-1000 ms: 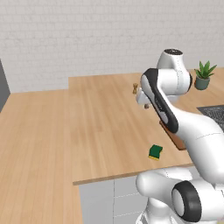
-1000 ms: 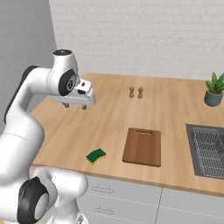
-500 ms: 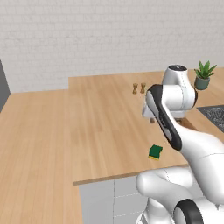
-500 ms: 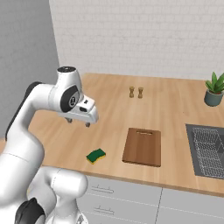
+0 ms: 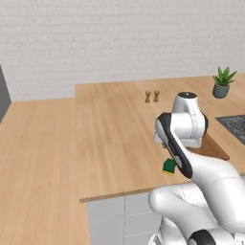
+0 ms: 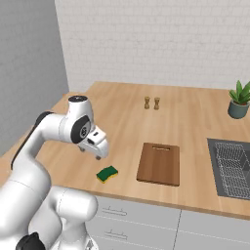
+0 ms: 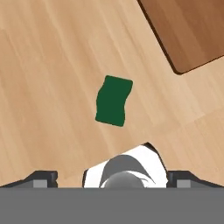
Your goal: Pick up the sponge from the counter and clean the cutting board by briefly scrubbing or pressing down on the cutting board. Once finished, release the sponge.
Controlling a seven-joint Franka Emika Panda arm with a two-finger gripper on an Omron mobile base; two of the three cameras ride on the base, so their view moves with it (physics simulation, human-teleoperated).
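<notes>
I see the end effector (image 6: 93,153) above the desk (image 6: 122,122), jaws spread wide, holding nothing | sponge (image 6: 107,173) lies near the desk's front edge, just left of the cutting board (image 6: 159,163), apart from it

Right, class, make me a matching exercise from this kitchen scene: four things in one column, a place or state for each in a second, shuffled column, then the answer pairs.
Things:
1. sponge
2. cutting board
3. potted plant
4. gripper

Places or states:
A. flat on the counter, between the sponge and the sink
B. above the counter, beside the sponge, jaws apart and holding nothing
C. near the counter's front edge, green side up
D. at the back of the counter, beyond the sink

Pairs: 1-C, 2-A, 3-D, 4-B
</notes>
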